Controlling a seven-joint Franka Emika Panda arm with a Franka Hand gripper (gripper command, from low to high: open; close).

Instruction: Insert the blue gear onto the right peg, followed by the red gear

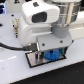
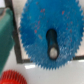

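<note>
The blue gear [image 2: 42, 27] fills most of the wrist view, its toothed rim sharp against the pale surface. A dark elongated shape, the hub hole or a peg in it, shows at its centre [image 2: 51, 42]; I cannot tell which. In the exterior view the blue gear [image 1: 53, 54] lies low over the black-edged grey plate [image 1: 36, 61], just under and beside my gripper [image 1: 41, 50]. The fingers are dark and blurred, so their spacing is unreadable. The red gear [image 2: 11, 77] lies apart on the surface, off the plate. The right peg cannot be made out on its own.
A teal-green object [image 2: 5, 40] stands close along one side of the wrist view. The plate's black edge [image 2: 22, 62] runs under the blue gear. The arm's white body [image 1: 45, 22] hides much of the white table [image 1: 12, 65]; a dark cable [image 1: 10, 46] crosses it.
</note>
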